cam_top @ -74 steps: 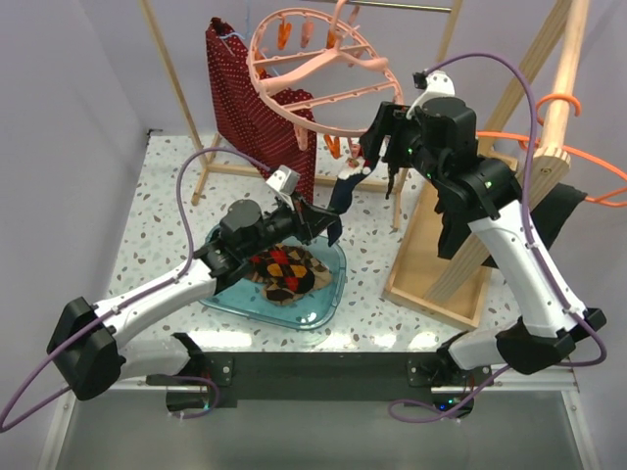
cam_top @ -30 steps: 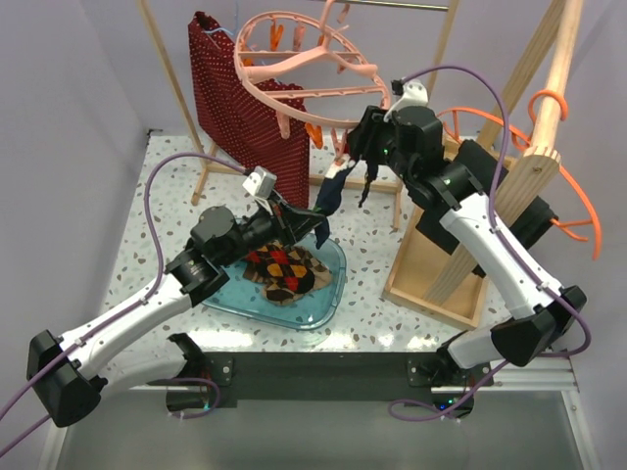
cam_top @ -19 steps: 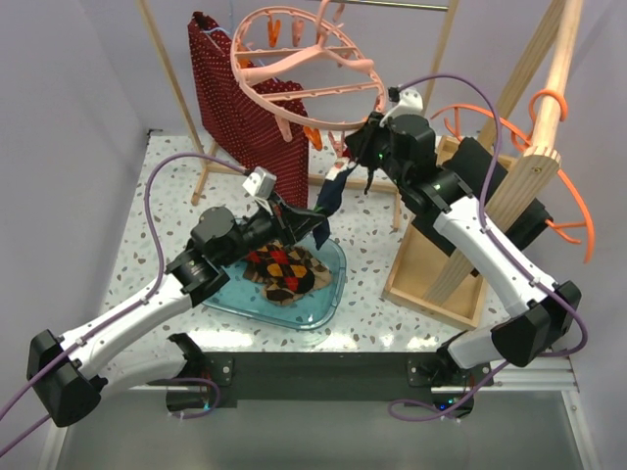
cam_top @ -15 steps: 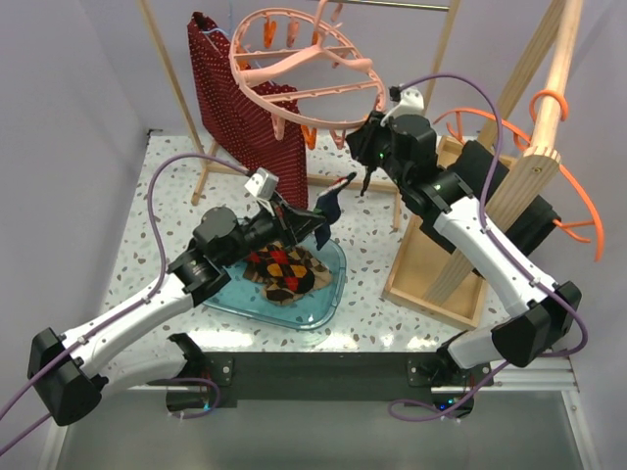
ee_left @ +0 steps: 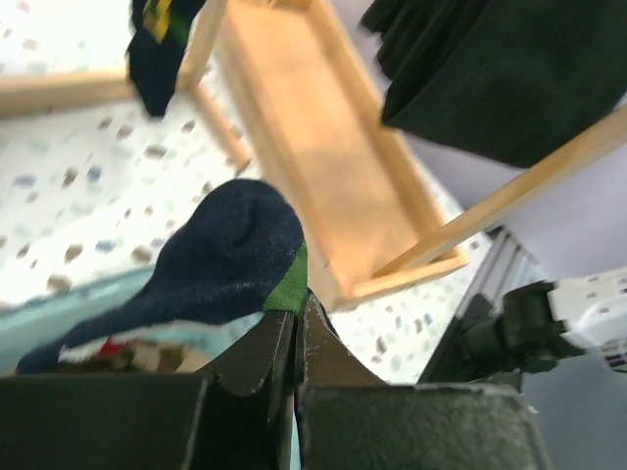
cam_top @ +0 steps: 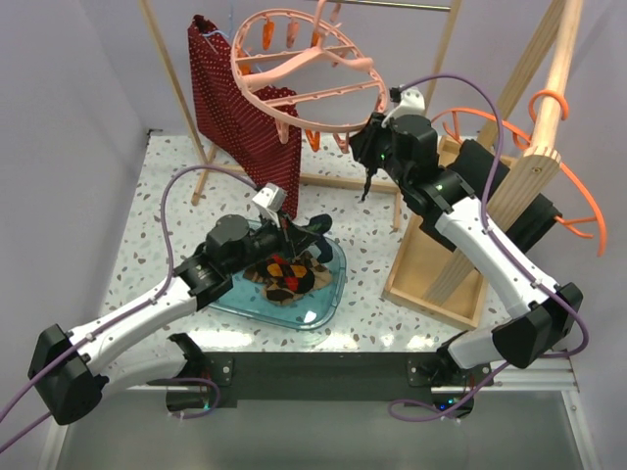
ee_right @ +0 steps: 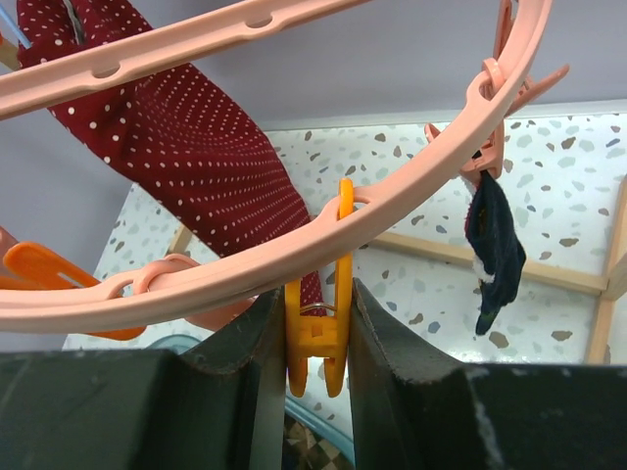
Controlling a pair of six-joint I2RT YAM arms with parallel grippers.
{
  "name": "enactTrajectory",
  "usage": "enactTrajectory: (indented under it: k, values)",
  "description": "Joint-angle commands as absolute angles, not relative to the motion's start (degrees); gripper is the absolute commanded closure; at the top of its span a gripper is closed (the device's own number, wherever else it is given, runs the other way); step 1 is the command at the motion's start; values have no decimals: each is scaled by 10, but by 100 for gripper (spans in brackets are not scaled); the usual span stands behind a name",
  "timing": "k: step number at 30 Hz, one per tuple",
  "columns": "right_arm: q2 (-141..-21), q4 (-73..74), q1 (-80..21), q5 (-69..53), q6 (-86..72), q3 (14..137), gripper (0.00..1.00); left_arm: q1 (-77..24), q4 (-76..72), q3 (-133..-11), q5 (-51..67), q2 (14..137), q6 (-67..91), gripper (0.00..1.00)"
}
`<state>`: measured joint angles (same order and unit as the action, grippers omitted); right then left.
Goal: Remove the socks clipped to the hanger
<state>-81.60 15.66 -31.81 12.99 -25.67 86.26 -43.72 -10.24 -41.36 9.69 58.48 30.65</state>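
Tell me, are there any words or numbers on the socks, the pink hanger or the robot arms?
None: no word, number or label can be read in any view.
The navy sock in the left gripper shows only a green patch.
The socks in the blue tray bear coloured diamonds, no letters.
The pink hanger and the orange peg in the right gripper are plain.
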Motion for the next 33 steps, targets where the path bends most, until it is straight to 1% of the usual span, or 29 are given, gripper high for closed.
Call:
enactTrajectory:
  k: [1,3,4,6,9,10,12,13,14,15,16,17,18,20,21,22,24,25,26,29,30,32,33]
  values:
    - [-788,168,-317,140,-254,883,100,-436,-25,-390,49,568,290,100]
    - [-786,170,-317,136,-257,884,100,-436,-8,-378,41,557,290,100]
    - [-784,171,-318,133,-258,884,100,-436,-5,-374,39,554,290,97]
    - [-781,173,-318,127,-259,887,100,-436,-1,-361,38,539,286,95]
    - [-779,178,-317,127,-258,890,100,-436,-1,-343,44,523,286,89]
    - [-779,181,-318,126,-258,891,100,-436,-1,-340,46,521,286,80]
    - [-779,184,-318,124,-258,893,100,-436,-1,-338,48,521,287,65]
    - [-780,183,-318,120,-258,892,100,-436,-1,-338,51,523,287,54]
    - [-780,184,-317,120,-259,893,100,-437,-1,-338,54,523,284,50]
    - [-781,187,-318,119,-259,894,100,-437,-2,-338,61,522,280,26]
    - [-783,189,-318,118,-259,895,100,-438,-6,-339,71,520,275,17]
    - [-783,191,-318,117,-259,897,100,-439,-23,-338,76,516,266,14]
    - [-784,195,-317,115,-259,900,100,-441,-35,-337,78,512,262,13]
    - [-784,200,-318,113,-259,905,100,-443,-62,-337,76,512,256,14]
    - [-785,205,-317,113,-260,907,100,-444,-74,-337,76,512,255,20]
    - [-785,207,-317,111,-259,911,100,-444,-83,-338,71,513,257,23]
    - [-785,214,-318,108,-261,914,100,-444,-116,-338,59,523,264,26]
    - [-785,215,-318,106,-262,916,100,-444,-129,-338,48,529,269,26]
    - [-783,217,-318,105,-263,918,100,-444,-169,-331,46,545,271,25]
    - [-779,218,-317,104,-266,918,100,-445,-272,-321,42,603,278,16]
    - [-777,218,-317,99,-268,918,100,-445,-296,-323,45,621,280,12]
    - [-776,219,-318,98,-269,921,100,-445,-377,-330,48,684,288,7]
    - [-776,220,-318,98,-271,923,100,-445,-432,-338,45,728,291,7]
